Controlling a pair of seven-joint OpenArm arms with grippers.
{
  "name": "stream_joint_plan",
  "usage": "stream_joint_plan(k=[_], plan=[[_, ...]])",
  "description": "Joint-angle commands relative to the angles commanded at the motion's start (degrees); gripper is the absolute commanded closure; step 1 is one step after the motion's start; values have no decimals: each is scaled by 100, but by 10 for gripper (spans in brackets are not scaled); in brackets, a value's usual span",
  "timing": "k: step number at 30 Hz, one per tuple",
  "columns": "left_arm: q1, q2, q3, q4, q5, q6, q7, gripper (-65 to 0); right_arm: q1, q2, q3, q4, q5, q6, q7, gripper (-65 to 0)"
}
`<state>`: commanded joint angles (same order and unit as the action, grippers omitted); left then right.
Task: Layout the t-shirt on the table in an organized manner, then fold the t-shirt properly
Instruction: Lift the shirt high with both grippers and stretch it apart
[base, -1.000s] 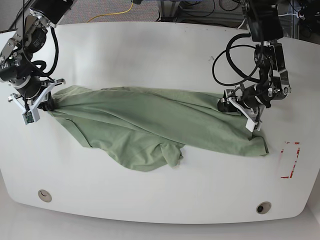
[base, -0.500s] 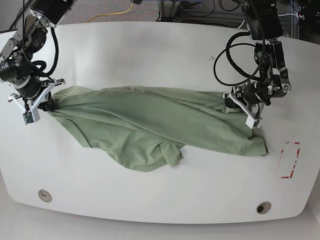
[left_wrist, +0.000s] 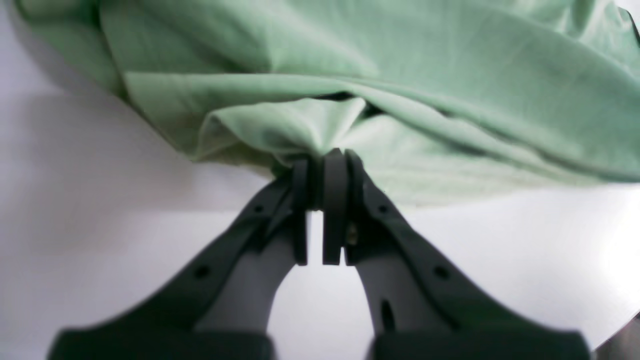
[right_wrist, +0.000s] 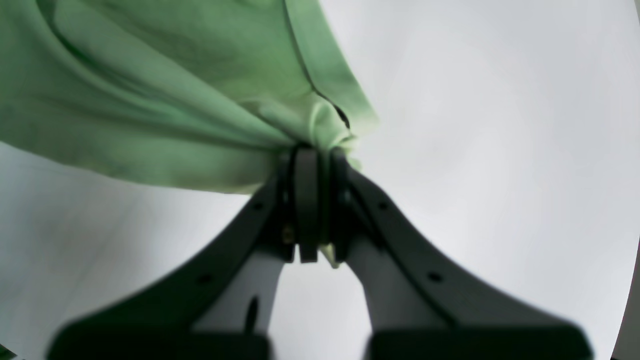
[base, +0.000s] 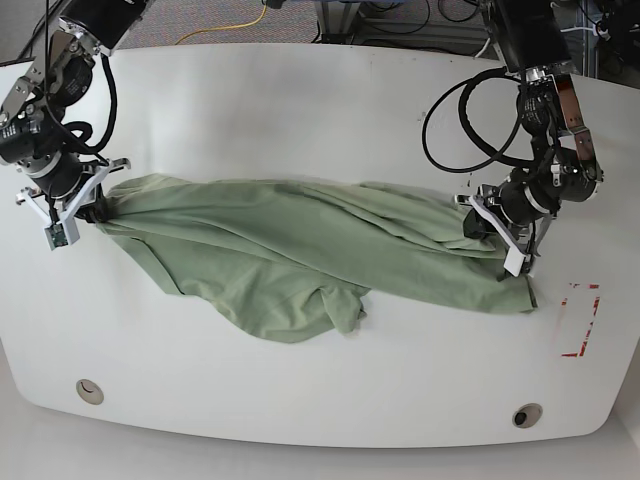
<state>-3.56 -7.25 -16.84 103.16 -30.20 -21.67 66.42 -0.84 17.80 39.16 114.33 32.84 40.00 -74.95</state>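
Across the base view, shirt: the t-shirt (base: 300, 255) lies stretched sideways over the middle of the table (base: 300, 100), wrinkled, one bunched lobe hanging toward the table's near edge.
Base view, right gripper: the right gripper (base: 88, 212) sits at the t-shirt's end on this view's left, fabric gathered into it.
Base view, left gripper: the left gripper (base: 480, 226) meets the t-shirt's opposite end, near the red marking (base: 580, 320).
Base view, only here: two grommet holes (base: 89, 391) beyond the t-shirt near the table's front edge; the finger gaps are too small to judge.

Left wrist view, fingers: the left gripper (left_wrist: 320, 165) has its fingers nearly together, pinching a puckered fold of the t-shirt (left_wrist: 380, 75) at the tips; a thin slit of table (left_wrist: 100, 210) shows between them lower down.

Right wrist view, fingers: the right gripper (right_wrist: 312, 152) is clamped tight on a bunched hem of the t-shirt (right_wrist: 150, 100), a scrap of cloth poking out below the pads; bare table (right_wrist: 500, 125) lies beside the t-shirt.
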Motion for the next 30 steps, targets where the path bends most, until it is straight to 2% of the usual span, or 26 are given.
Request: stream_joint_plan(k=[9, 14, 18, 22, 30], plan=[[-220, -26, -492, 510, 0, -273, 70, 0, 26, 0, 26, 0, 0, 0, 0, 0], [-571, -264, -624, 580, 0, -299, 70, 0, 158, 26, 26, 0, 0, 0, 0, 0], [-1090, -484, -633, 554, 0, -343, 70, 0, 527, 35, 0, -18, -26, 0, 0, 0], [-1670, -519, -633, 545, 35, -378, 70, 0, 905, 62, -18, -35, -35, 0, 0, 0], [-2980, -615, -589, 273, 158, -378, 264, 0, 1925, 484, -334, -466, -44, 0, -62, 0]])
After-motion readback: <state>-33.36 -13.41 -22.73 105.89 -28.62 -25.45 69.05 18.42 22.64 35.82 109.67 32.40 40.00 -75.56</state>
